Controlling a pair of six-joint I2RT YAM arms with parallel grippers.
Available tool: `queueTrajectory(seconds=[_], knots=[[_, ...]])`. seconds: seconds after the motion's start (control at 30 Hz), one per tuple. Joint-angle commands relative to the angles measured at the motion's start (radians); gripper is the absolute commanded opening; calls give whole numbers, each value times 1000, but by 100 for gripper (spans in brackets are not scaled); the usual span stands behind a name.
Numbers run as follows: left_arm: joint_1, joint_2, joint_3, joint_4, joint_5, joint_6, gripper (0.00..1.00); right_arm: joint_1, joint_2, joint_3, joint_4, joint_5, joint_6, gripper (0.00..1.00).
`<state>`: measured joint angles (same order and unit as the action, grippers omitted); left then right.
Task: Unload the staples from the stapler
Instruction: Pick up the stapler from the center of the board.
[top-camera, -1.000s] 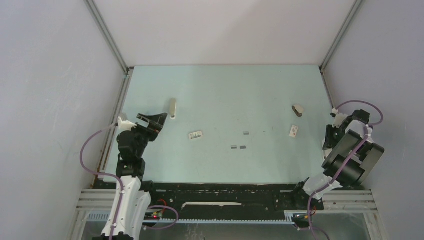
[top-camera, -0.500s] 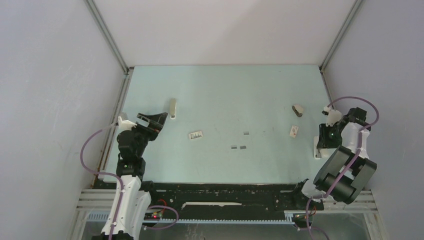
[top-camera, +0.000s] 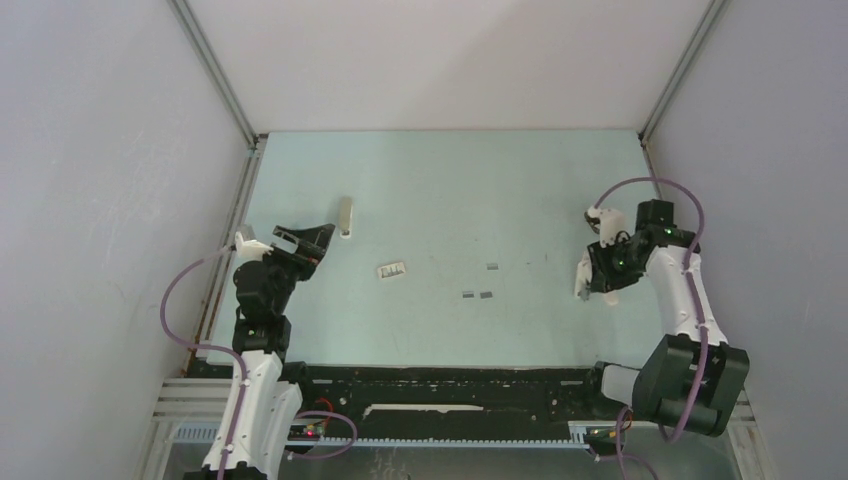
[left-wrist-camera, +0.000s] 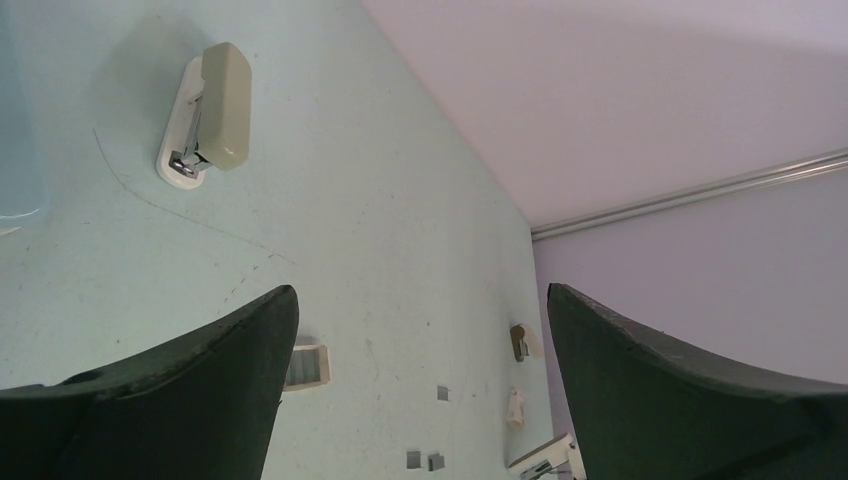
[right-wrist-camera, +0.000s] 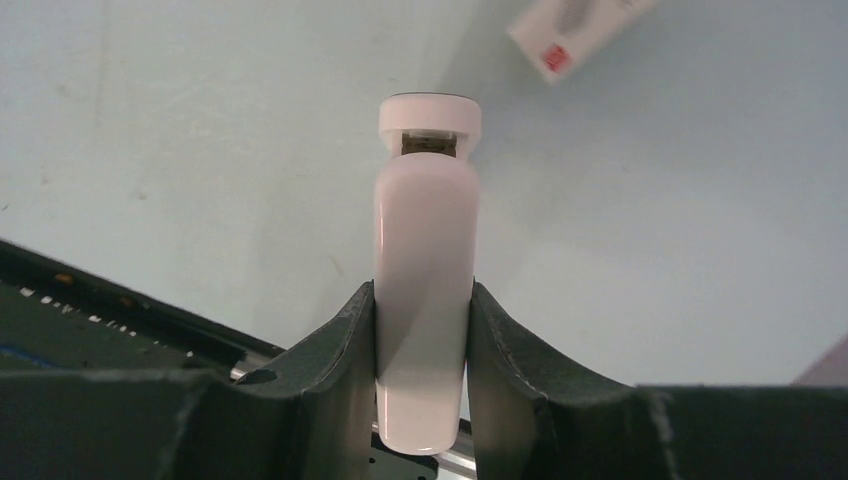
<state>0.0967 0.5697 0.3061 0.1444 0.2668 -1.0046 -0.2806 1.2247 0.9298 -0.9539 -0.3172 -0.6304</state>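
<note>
My right gripper (right-wrist-camera: 422, 292) is shut on the stapler (right-wrist-camera: 425, 250), a bright-white oblong piece whose far end points at the table. In the top view the stapler (top-camera: 582, 284) hangs at the right side of the mat. Three staples lie loose mid-table: one (top-camera: 492, 266) alone and a pair (top-camera: 477, 295) nearer the arms. The left wrist view shows the same staples (left-wrist-camera: 443, 393). My left gripper (left-wrist-camera: 420, 290) stands wide open over the left side, holding nothing.
A beige-grey bar-shaped stapler (top-camera: 345, 217) lies at the left rear. A small open white tray (top-camera: 392, 269) sits mid-left. A small white box with a red mark (right-wrist-camera: 580, 30) lies just beyond the held stapler. A brownish piece (left-wrist-camera: 519, 342) rests near the right wall.
My right arm has swung from the right wall inward and forward, carrying the stapler to a spot beside the small white box. The left arm has not moved.
</note>
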Motion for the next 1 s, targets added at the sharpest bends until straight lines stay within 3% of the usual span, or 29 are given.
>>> queueTrajectory(seconds=[0.0,0.47,0.73,0.97], knots=[[5,2,-33,40,25,-5,100,141,-20,33,-18,-38,59,0],[-3,-24,-64,119,90,8,100,525,129,147,36,-168,145,0],[-142,-4,-96,217,75,60,100,584,238,223,76,-274,164,0],[-275,95,-133,417,91,107,100,568,284,240,90,-353,176,0]])
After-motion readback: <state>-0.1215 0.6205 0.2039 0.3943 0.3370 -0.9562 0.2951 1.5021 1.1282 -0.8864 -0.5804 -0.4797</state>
